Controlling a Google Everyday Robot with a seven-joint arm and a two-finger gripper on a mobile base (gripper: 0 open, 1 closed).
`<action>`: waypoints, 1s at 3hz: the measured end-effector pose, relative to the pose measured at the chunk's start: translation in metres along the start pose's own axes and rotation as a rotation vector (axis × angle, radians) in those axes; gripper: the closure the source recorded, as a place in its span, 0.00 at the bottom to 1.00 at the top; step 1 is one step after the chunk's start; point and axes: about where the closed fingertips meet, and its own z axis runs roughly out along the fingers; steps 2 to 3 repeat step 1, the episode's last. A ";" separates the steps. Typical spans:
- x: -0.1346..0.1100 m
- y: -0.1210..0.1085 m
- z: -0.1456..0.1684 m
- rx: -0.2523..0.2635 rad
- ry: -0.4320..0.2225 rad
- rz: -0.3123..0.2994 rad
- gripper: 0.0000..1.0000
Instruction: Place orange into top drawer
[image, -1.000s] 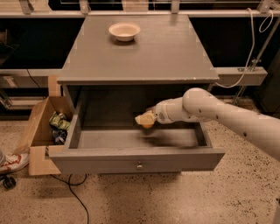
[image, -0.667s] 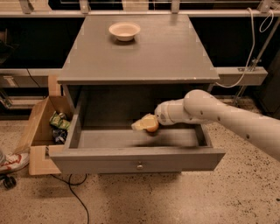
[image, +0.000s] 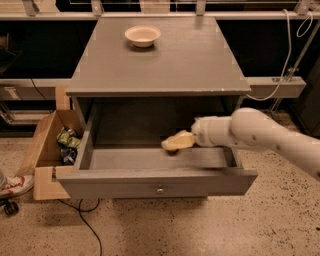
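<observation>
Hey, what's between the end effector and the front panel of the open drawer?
Nothing: in the camera view, the end effector hangs inside the top drawer, and only bare grey drawer floor lies between it and the front panel.

The top drawer (image: 155, 182) stands pulled out, open from above at the front, while the cabinet top (image: 175, 60) roofs its rear part. The gripper (image: 176, 142) hangs inside near the centre, its arm (image: 260, 135) crossing the right wall, leaving the left floor free. A cardboard box (image: 42, 145) stands just beside the drawer's left wall.
</observation>
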 end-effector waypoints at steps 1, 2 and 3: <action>0.008 -0.020 -0.066 0.074 -0.078 0.043 0.00; 0.008 -0.020 -0.066 0.074 -0.078 0.043 0.00; 0.008 -0.020 -0.066 0.074 -0.078 0.043 0.00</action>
